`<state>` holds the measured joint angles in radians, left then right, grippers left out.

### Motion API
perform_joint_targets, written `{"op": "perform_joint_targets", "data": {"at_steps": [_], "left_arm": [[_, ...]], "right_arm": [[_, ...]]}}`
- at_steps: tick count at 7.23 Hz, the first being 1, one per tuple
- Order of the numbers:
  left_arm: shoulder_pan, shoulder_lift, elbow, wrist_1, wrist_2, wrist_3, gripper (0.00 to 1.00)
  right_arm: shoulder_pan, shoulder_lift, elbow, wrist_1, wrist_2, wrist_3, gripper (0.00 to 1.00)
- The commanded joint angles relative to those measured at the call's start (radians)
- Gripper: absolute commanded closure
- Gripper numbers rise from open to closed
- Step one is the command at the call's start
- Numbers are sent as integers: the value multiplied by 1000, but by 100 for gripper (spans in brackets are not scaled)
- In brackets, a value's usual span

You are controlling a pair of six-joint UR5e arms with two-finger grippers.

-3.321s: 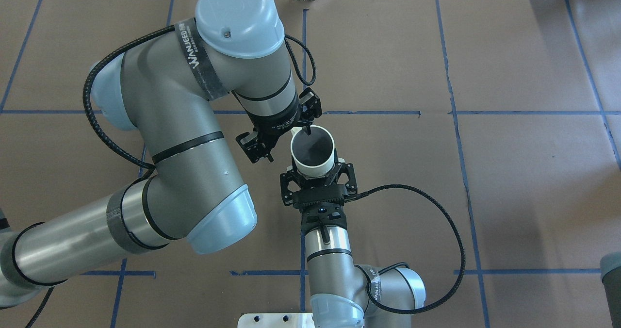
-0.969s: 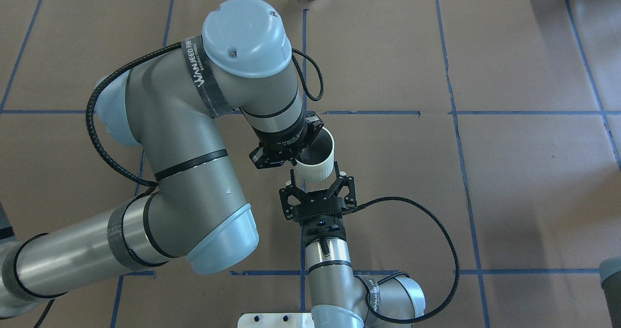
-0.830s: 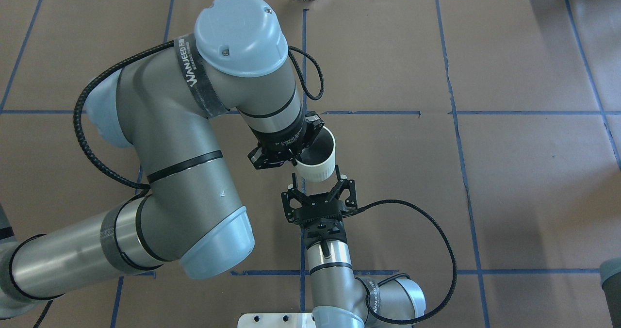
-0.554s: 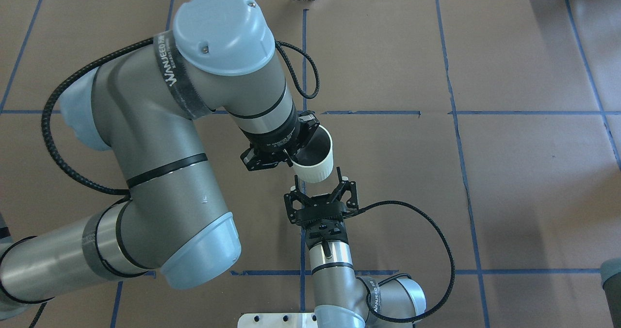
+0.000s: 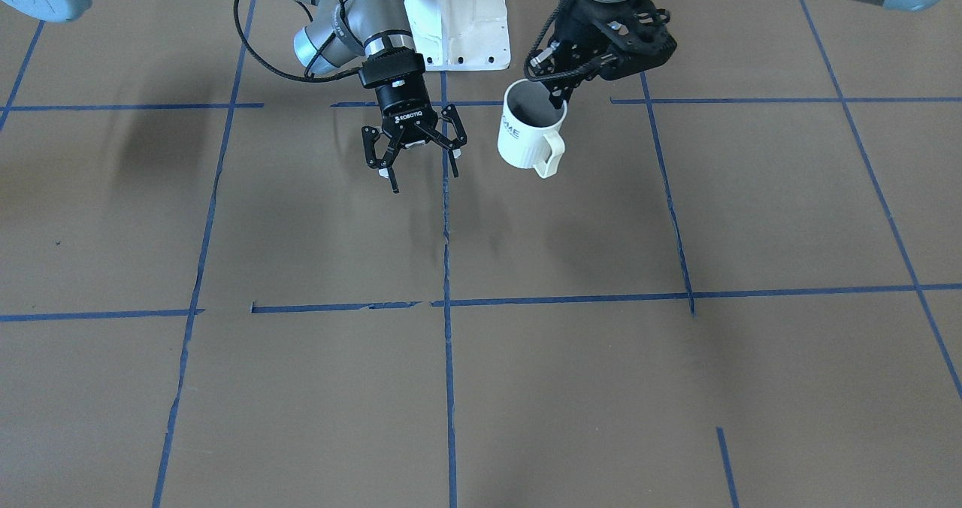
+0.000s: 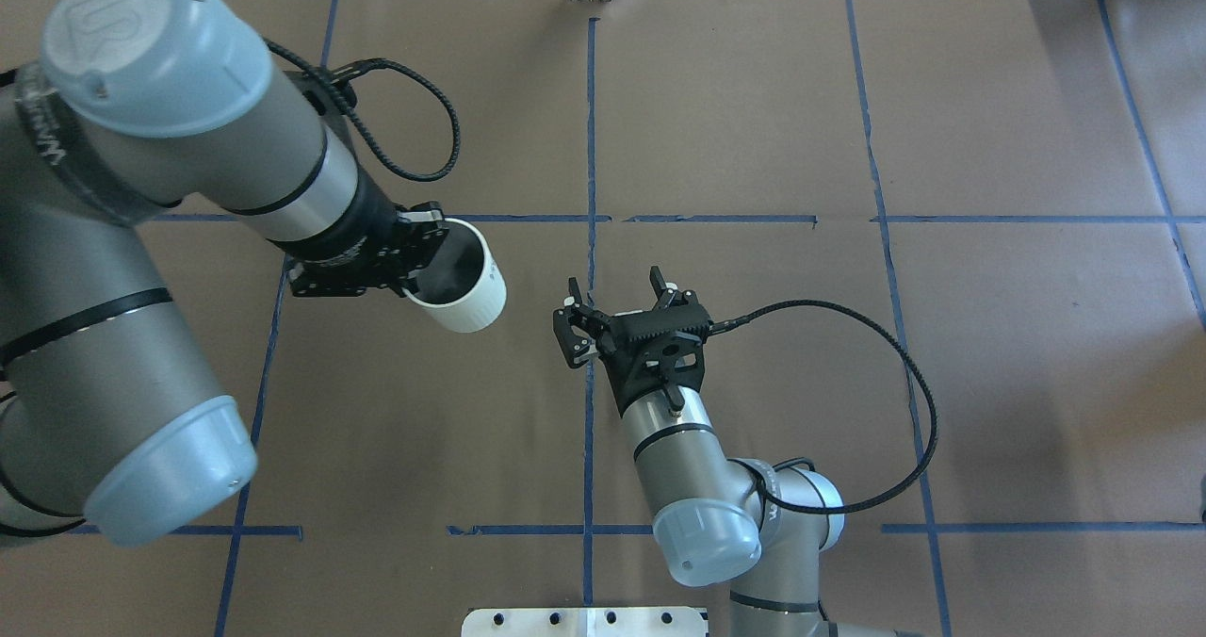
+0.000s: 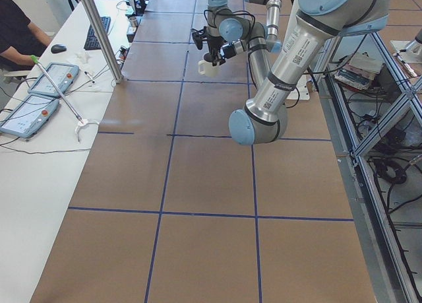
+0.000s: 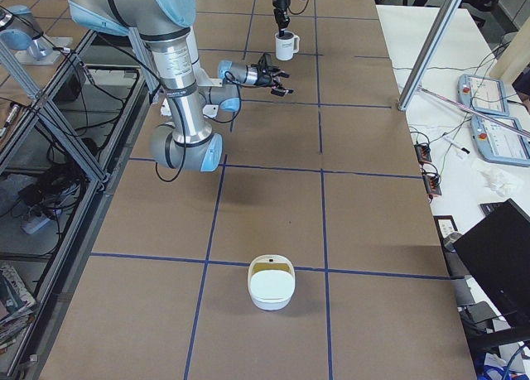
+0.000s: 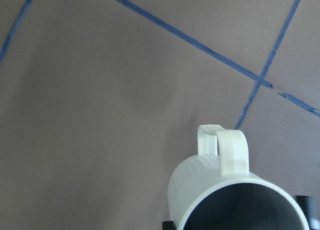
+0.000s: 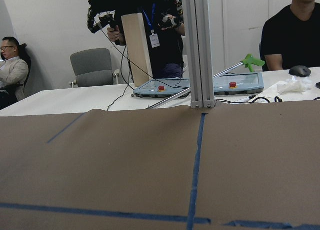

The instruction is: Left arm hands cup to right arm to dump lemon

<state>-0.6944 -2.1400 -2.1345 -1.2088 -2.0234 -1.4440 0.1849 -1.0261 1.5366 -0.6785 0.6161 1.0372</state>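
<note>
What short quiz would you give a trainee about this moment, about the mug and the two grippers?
1. True or false: the right gripper is shut on the cup.
2. Multiple choice: by which part does the left gripper hold the cup? A) the handle B) the rim C) the base
3. Short answer: which way does the cup's mouth face?

Key: 1 false: its fingers are spread and hold nothing. 2 B: one finger reaches inside the mouth. 3 upward: the grey inside shows from above.
</note>
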Motion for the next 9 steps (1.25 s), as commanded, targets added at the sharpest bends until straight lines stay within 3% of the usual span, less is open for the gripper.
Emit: {"op": "perform_joint_targets", "data": {"at_steps": [1, 3, 4, 5, 6, 7, 8, 9], "left_arm": [[-69, 200, -56, -33, 2, 256, 100], [-140, 450, -42, -264, -3, 438, 100], [-163, 577, -18, -387, -3, 524, 100], [-212, 633, 32, -484, -18, 598, 100], [-267, 673, 83, -526, -100, 675, 100], [-304, 677, 129, -552, -174, 730, 100], [-307, 687, 172, -564, -181, 754, 100], [-309, 687, 206, -598, -223, 764, 99]], "right_arm": [[97, -80, 65, 10, 130, 0, 1], [184, -184, 153, 2, 314, 0, 1], [226, -224, 196, -54, 388, 0, 1], [279, -232, 297, -242, 499, -2, 1], [370, -215, 435, -532, 669, -2, 1], [475, -195, 529, -699, 855, -21, 1], [551, -184, 536, -716, 1019, -25, 1], [591, -192, 534, -719, 1110, -25, 1]]}}
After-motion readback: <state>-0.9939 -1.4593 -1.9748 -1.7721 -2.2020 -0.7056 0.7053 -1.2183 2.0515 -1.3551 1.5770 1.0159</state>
